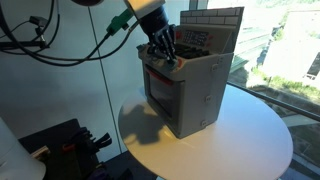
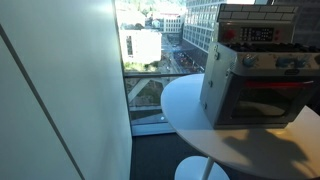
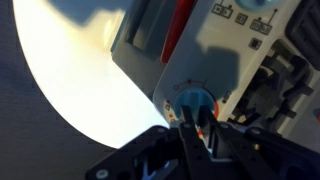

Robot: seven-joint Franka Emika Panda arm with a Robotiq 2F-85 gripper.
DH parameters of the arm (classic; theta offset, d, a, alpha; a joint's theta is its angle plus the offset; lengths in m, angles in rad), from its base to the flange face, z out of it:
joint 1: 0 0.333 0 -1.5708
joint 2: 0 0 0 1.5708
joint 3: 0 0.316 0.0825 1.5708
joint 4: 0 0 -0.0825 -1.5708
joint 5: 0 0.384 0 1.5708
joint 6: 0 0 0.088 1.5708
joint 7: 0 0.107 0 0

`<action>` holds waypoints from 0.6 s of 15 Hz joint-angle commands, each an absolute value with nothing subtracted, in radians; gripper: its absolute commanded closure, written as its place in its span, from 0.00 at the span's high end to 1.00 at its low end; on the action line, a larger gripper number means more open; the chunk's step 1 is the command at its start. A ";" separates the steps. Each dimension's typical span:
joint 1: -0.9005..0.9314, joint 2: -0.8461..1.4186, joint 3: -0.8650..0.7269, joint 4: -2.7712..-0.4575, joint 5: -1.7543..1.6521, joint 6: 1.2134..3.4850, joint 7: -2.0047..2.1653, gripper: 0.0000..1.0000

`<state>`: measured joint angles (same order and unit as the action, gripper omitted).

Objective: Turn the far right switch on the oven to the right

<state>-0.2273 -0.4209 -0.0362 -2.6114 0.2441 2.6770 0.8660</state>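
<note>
Wht table [image 1: 252, 132]: end effector [image 3: 193, 128] @ oven [image 1: 203, 92] switch [image 3: 195, 101]

A round white surface [image 1: 255, 140] stood beside a tall glass window [image 2: 150, 60], seen in both exterior views. Beyond the surface, grey city buildings [image 2: 145, 45] showed through the glass. Below the surface sat its white pedestal foot [image 2: 200, 170]. Up and away from the surface, black cables [image 1: 45, 40] looped across a pale wall [image 1: 80, 90].
</note>
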 commanded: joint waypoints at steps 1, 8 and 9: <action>-0.236 -0.422 -0.045 -2.623 0.278 2.691 0.904 0.04; -0.227 -0.428 -0.051 -2.620 0.279 2.674 0.893 0.41; -0.225 -0.432 -0.053 -2.619 0.275 2.668 0.883 0.47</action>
<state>-0.2272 -0.4226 -0.0403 -2.6164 0.2722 2.6791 0.9028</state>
